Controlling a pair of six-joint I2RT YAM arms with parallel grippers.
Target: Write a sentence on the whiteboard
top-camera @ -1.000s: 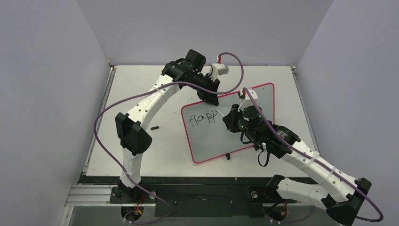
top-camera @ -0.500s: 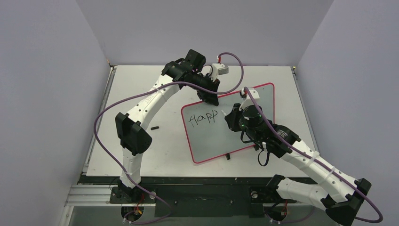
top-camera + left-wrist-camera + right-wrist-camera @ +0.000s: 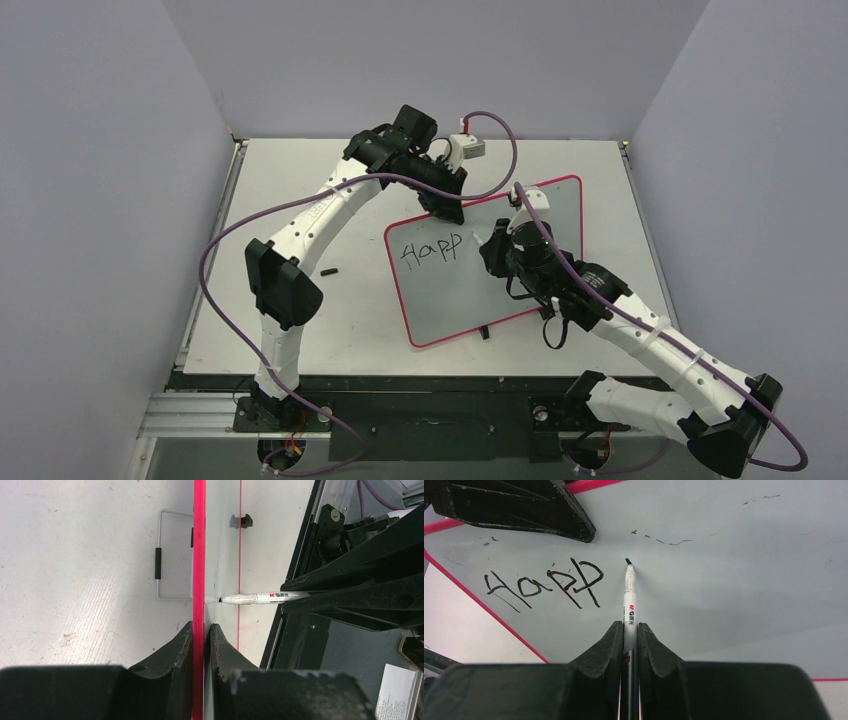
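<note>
The whiteboard (image 3: 450,300) with its red rim is held tilted up off the table. My left gripper (image 3: 450,212) is shut on the board's top rim, and the left wrist view shows the fingers (image 3: 200,626) pinching the red edge (image 3: 199,555). The sentence (image 3: 430,250) reads "Happ" in black (image 3: 544,582). My right gripper (image 3: 490,250) is shut on a white marker (image 3: 629,600). Its black tip touches the whiteboard (image 3: 734,580) just right of the last "p". The left wrist view shows the marker (image 3: 260,598) meeting the board side-on.
A small black cap (image 3: 328,271) lies on the grey table (image 3: 300,200) left of the board. A black tab (image 3: 484,331) sits on the board's near edge. Behind the board is a wire stand (image 3: 160,562). Grey walls close in three sides.
The right wrist has shifted slightly down and to the right, carrying the marker tip further past the last "p". No new letter shows. The left arm has stayed still.
</note>
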